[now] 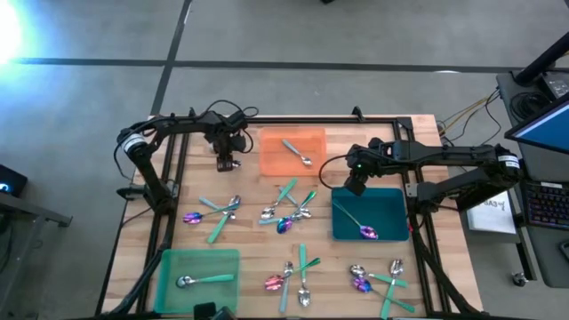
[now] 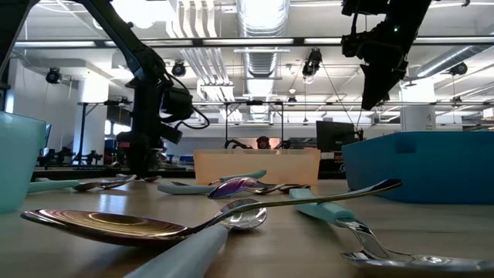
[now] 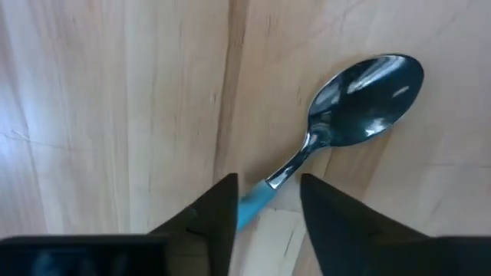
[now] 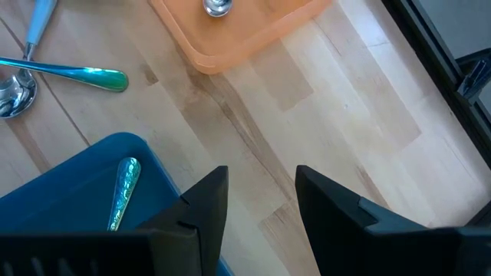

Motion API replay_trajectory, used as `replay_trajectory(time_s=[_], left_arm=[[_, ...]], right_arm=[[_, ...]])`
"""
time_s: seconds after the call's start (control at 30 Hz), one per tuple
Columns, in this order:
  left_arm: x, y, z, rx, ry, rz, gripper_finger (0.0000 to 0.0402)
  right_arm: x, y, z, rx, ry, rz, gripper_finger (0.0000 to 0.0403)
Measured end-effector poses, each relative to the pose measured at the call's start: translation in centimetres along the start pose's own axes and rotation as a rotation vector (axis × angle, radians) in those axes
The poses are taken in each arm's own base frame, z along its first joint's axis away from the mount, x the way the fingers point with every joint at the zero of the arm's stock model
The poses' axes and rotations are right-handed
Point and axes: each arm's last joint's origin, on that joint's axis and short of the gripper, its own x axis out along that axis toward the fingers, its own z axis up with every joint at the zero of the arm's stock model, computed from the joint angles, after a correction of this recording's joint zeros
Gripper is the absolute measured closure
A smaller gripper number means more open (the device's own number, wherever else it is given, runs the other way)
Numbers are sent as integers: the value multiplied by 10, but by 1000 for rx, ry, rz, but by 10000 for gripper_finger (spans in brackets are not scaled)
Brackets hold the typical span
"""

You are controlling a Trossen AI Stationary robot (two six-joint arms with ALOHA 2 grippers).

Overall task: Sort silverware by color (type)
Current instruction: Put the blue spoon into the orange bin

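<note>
Oddly, no writing reads anywhere; left gripper (image 3: 265, 218) straddles a teal-handled spoon (image 3: 360, 96), fingers parted.

In the left wrist view, the teal handle of the spoon (image 3: 360, 100) goes down between the two fingers of the left end effector (image 3: 266, 211), so its far end is hidden. In the right wrist view, the orange tray (image 4: 253, 34) is cut off by the picture's edge, and so is the spoon (image 4: 217, 7) lying in it. The blue tray (image 4: 69, 192) shows only one corner there. Near the front edge of the bench (image 1: 258, 191), the small spoons overlap, so their handles are too small to tell apart from above.
</note>
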Motion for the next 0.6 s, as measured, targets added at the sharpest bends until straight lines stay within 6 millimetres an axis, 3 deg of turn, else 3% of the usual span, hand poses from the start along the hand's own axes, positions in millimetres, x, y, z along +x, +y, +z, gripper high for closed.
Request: replay_trajectory(time_s=[0.23,0.6], left_arm=[[0,0,0,-1,1,-1,386],[-4,-2,1,-43,-51,-56,401]], right_arm=[[0,0,0,0,0,0,257],[0,0,0,1,0,0,257]])
